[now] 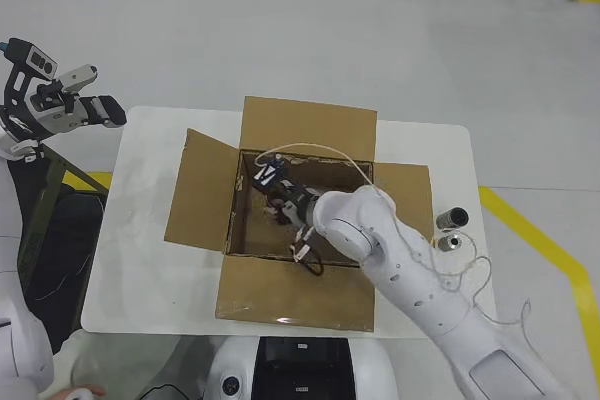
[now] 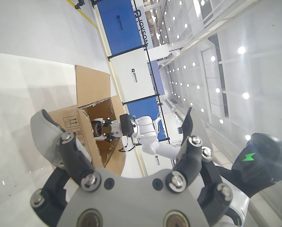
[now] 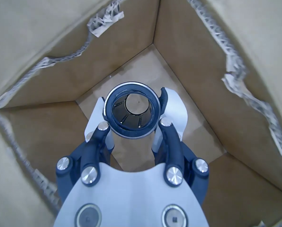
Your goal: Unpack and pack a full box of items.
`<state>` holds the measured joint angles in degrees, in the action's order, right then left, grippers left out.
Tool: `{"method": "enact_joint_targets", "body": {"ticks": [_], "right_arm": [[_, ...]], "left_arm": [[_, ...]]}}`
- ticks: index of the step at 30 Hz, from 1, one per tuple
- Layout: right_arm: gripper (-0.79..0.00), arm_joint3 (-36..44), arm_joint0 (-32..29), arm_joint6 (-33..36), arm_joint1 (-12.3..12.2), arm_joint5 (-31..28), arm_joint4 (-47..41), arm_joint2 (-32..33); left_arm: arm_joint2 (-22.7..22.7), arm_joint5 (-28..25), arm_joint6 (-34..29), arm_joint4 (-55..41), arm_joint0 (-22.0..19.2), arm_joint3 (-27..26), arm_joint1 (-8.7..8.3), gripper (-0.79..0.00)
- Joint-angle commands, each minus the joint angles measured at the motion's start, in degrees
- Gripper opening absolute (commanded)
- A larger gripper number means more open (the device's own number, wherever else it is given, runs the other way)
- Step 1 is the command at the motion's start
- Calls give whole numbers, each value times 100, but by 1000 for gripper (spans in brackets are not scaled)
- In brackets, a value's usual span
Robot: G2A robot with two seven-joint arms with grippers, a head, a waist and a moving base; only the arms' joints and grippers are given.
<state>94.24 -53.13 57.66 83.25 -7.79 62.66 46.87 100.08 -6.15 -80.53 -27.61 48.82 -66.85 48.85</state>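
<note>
**In the open cardboard box [image 1: 305,128], the right gripper [image 3: 132,96] holds a metal cylinder [image 3: 132,114]**

At the far left, beyond the edge of the table [image 1: 140,260], the left gripper [image 1: 108,108] hangs in the air. Its jaws are spread wide with nothing between them. In the middle of the table stands the cardboard box, with its four flaps folded outward and its cut edges torn in places. The right arm reaches down into it from the near right. The right gripper's fingers [image 3: 176,109] are clenched on the sides of the hollow metal cylinder, whose open end faces the wrist camera. The cylinder sits over the box's floor, near a corner; whether it touches the floor cannot be told. Right of the box, a second cylinder [image 1: 452,217] lies on the table just beside the right flap.
</note>
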Motion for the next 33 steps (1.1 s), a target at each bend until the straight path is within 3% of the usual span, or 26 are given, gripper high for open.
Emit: {"method": "enact_joint_targets", "body": {"ticks": [1, 10, 33], "right_arm": [[-785, 515, -302, 112, -86, -65, 81, 215], [-785, 1874, -1423, -46, -340, -178, 511, 893], [-785, 3570, -3464, -809, -708, -98, 425, 2901]], "left_arm": [[0, 0, 0, 0, 0, 0, 0, 0], [0, 0, 0, 0, 0, 0, 0, 0], [0, 0, 0, 0, 0, 0, 0, 0]]}}
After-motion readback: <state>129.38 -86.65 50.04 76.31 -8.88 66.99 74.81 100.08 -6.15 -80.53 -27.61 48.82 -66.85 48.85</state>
